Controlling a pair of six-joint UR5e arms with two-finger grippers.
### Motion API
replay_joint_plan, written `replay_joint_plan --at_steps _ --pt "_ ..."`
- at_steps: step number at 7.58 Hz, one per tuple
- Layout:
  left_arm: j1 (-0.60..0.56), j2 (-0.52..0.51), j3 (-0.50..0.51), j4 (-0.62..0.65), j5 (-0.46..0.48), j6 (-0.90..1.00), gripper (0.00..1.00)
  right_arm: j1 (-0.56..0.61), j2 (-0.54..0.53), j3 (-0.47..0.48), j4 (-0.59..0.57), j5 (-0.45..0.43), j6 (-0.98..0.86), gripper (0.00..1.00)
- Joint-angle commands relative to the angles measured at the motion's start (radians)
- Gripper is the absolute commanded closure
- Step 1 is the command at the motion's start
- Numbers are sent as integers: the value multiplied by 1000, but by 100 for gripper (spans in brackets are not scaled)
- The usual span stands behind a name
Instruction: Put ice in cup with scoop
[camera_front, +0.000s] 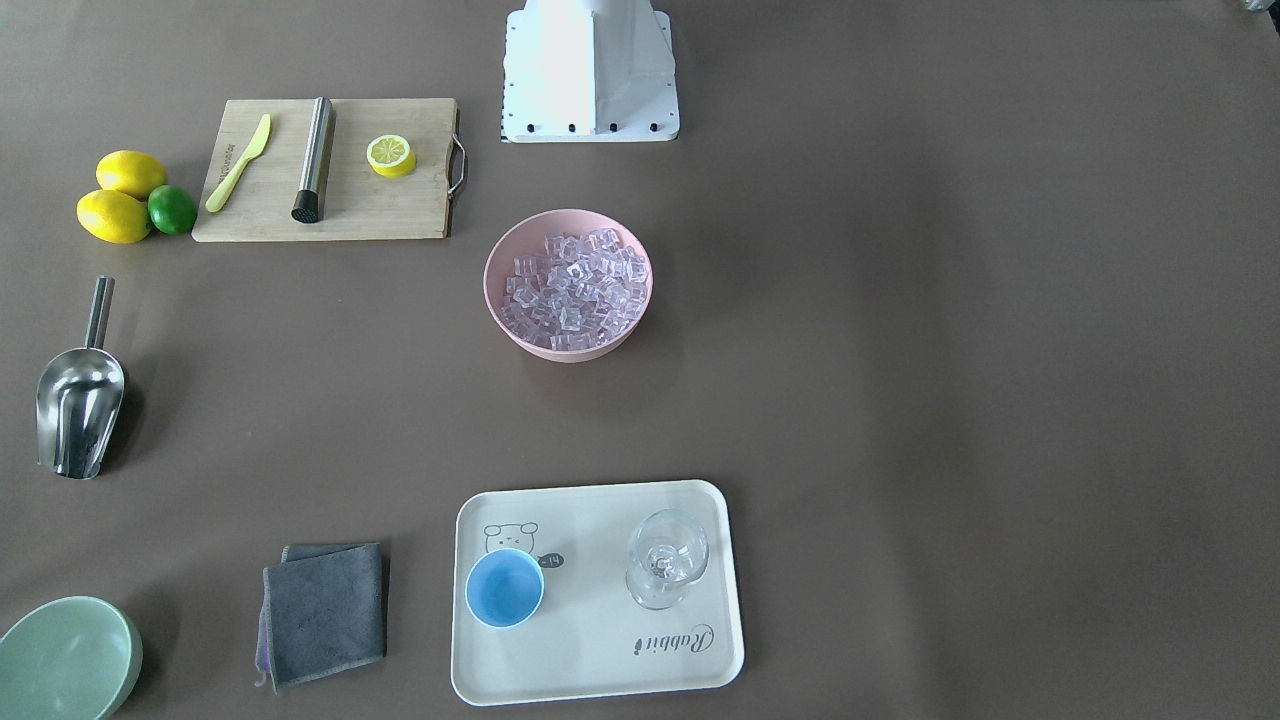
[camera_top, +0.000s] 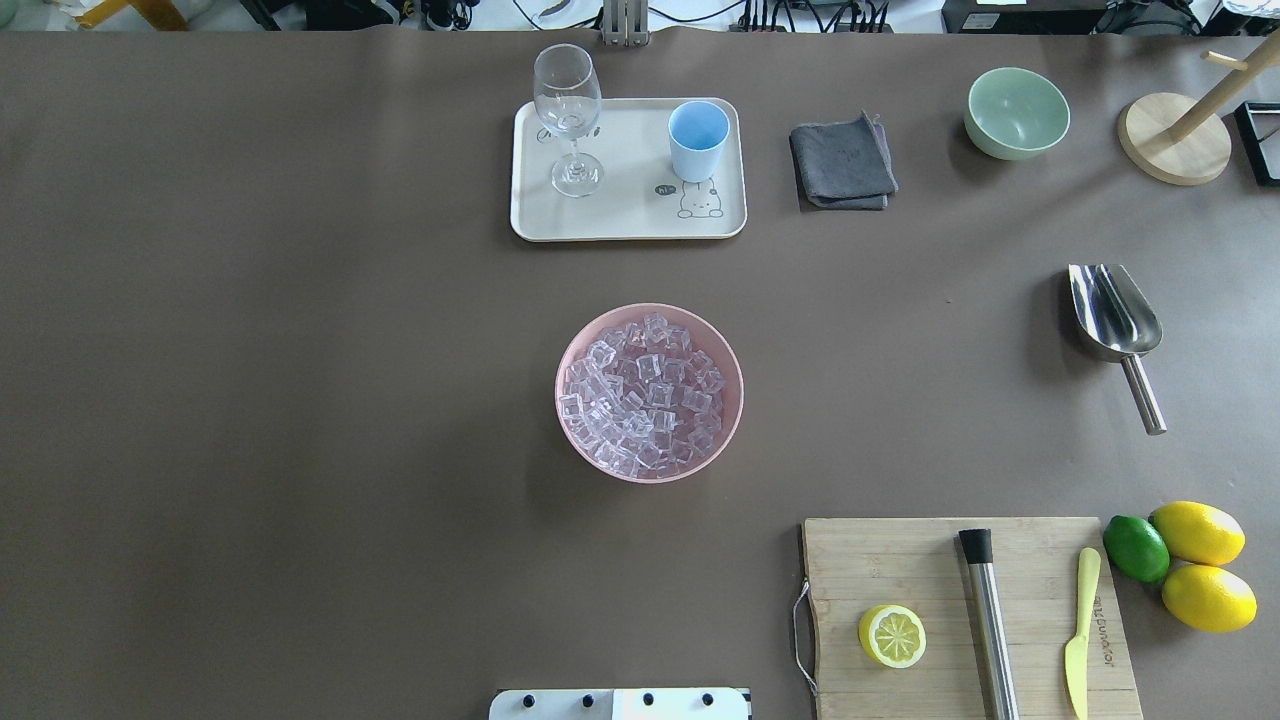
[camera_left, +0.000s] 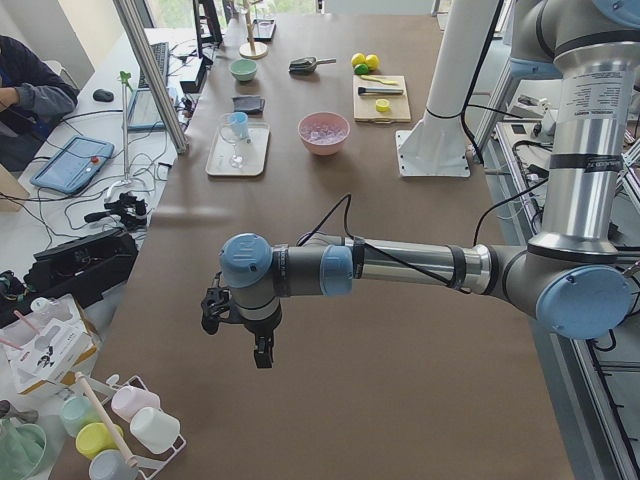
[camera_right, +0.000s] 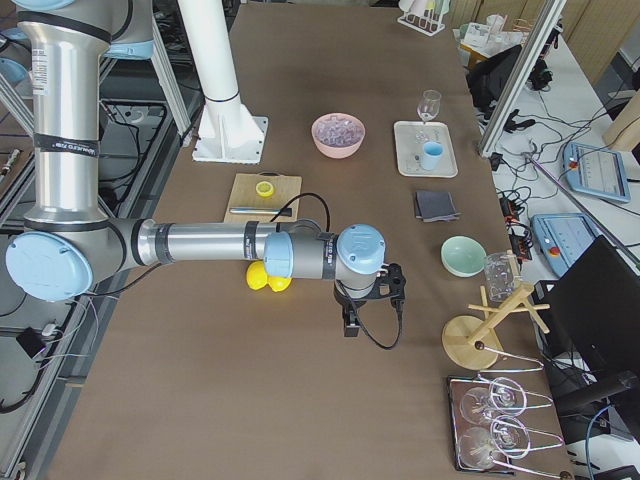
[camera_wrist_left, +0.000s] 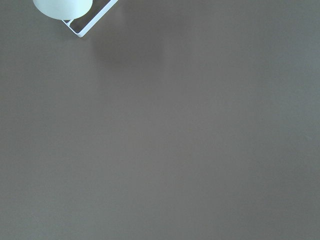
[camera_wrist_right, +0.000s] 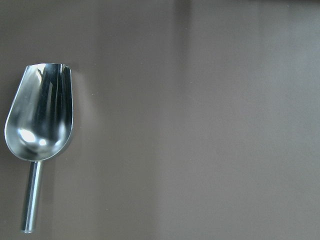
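Note:
The ice (camera_front: 570, 285) fills a pink bowl (camera_top: 575, 340) at the table's middle. The light-blue cup (camera_top: 697, 140) stands upright on a cream tray (camera_top: 620, 220) at the far side. The steel scoop (camera_top: 1113, 315) lies flat on the table on my right side, handle toward me; the right wrist view shows the scoop (camera_wrist_right: 40, 120) below and to the left. My left gripper (camera_left: 262, 355) hangs over bare table far to the left. My right gripper (camera_right: 350, 328) hangs near the scoop's end of the table. Only the side views show them, so I cannot tell their state.
A stemmed glass (camera_top: 568, 115) shares the tray. A grey cloth (camera_top: 843, 160) and a green bowl (camera_top: 1016, 112) lie right of it. A cutting board (camera_top: 900, 560) with lemon half, steel cylinder and yellow knife sits near right, beside lemons and a lime (camera_top: 1136, 548).

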Motion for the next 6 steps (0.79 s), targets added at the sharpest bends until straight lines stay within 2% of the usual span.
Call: replay_joint_plan --at_steps 1,2,3,4,6 --pt "6 -7 -2 1 -3 -1 2 -72 -5 6 37 22 126 0" --pt "8 -5 -2 0 -4 -1 2 -112 -5 8 106 40 241 0" --pt "9 -5 -2 0 -4 -1 2 -163 -33 15 208 25 334 0" --pt "14 -5 -7 0 -4 -1 2 -227 -41 32 247 7 439 0" --pt "34 -7 -10 -2 -4 -2 2 -336 -44 34 397 -18 644 0"
